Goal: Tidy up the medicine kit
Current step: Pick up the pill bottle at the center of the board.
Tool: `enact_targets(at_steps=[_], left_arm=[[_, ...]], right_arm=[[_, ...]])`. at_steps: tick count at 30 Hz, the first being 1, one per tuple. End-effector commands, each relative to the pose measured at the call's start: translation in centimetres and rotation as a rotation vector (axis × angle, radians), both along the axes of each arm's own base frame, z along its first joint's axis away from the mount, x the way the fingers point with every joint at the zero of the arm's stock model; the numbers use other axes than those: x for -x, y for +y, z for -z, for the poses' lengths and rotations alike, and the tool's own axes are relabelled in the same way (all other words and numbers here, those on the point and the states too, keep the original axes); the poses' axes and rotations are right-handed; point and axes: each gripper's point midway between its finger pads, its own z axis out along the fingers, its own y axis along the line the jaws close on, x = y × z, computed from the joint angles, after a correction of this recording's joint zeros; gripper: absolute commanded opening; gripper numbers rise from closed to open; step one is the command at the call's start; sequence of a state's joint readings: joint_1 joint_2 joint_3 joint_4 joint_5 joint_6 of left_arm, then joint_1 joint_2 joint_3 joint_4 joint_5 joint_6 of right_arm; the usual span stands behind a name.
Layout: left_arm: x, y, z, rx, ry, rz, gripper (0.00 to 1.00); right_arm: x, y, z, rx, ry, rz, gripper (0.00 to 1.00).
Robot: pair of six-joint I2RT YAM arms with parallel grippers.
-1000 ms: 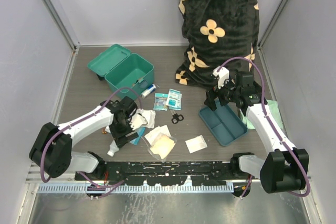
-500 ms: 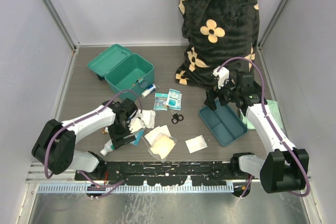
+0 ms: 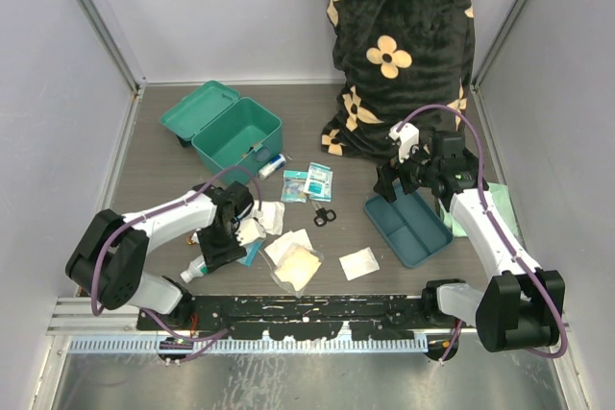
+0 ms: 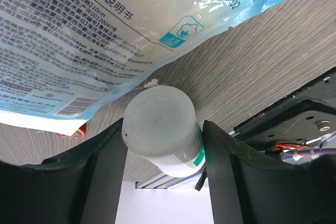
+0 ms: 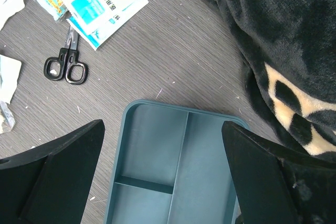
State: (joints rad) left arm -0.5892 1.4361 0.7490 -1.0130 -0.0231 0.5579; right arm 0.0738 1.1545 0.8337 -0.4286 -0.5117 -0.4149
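Note:
The medicine kit, a teal-green box, stands open at the back left with its lid laid back. My left gripper is shut on a white bottle with a green label, low over the table near the front edge, beside a blue-and-white packet. My right gripper is open and empty above the far end of the dark teal divided tray.
Black scissors, sachets, a small tube and gauze pads lie mid-table. A black flower-patterned blanket fills the back right. A pale green cloth lies right of the tray.
My left gripper has turned and shifted slightly left with the bottle, whose free end swung toward the near-left. The right arm has not moved.

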Motion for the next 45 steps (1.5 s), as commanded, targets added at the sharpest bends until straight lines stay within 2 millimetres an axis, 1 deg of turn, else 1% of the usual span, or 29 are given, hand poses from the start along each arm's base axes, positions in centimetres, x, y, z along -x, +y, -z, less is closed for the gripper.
enact_targets(at_steps=[1,5,8,10,15,19,29,34,36,38,40,45], left_arm=[[-0.4,-0.7,-0.1,0.037,-0.023,0.006,0.54],[-0.9,-1.5,-0.1,0.077,-0.04,0.004,0.45],[-0.9,-1.5,-0.4,0.076,-0.042,-0.001,0.4],[-0.8,-1.4,-0.9,0.078,-0.045,-0.003,0.38],[-0.6,-1.3,-2.5,0.081,-0.043,-0.003,0.34],[-1.0,-1.6,-4.3,0.092,-0.062,-0.008,0.3],[-4.9,-4.2,-9.9,0.206,-0.154,-0.038,0.27],[-8.2,-4.6,-12.4,0.238,-0.201,-0.081,0.25],[-9.5,-4.6,-12.9,0.238,-0.203,-0.103,0.24],[-10.3,-4.7,-13.2,0.242,-0.204,-0.111,0.24],[-10.7,-5.3,-13.1,0.256,-0.194,-0.118,0.24],[-10.9,-7.1,-11.2,0.307,-0.141,-0.152,0.23]], right_arm=[[-0.6,-0.2,-0.6,0.006,-0.03,0.0,1.0],[-0.6,-0.3,-0.6,0.008,-0.033,0.001,1.0],[-0.5,-0.4,-0.8,0.012,-0.04,0.003,1.0],[-0.5,-0.3,-0.8,0.012,-0.041,0.002,1.0],[-0.5,-0.1,-0.5,0.004,-0.023,-0.006,1.0],[-0.4,0.0,-0.7,0.0,-0.03,-0.012,1.0],[-0.4,0.0,-0.6,0.001,-0.027,-0.012,1.0],[-0.4,0.0,-0.7,0.001,-0.029,-0.013,1.0],[-0.4,-0.1,-0.6,0.003,-0.027,-0.011,1.0],[-0.4,-0.1,-0.6,0.003,-0.027,-0.01,1.0],[-0.4,0.0,-0.6,0.002,-0.028,-0.013,1.0],[-0.4,-0.1,-0.6,0.002,-0.027,-0.014,1.0]])
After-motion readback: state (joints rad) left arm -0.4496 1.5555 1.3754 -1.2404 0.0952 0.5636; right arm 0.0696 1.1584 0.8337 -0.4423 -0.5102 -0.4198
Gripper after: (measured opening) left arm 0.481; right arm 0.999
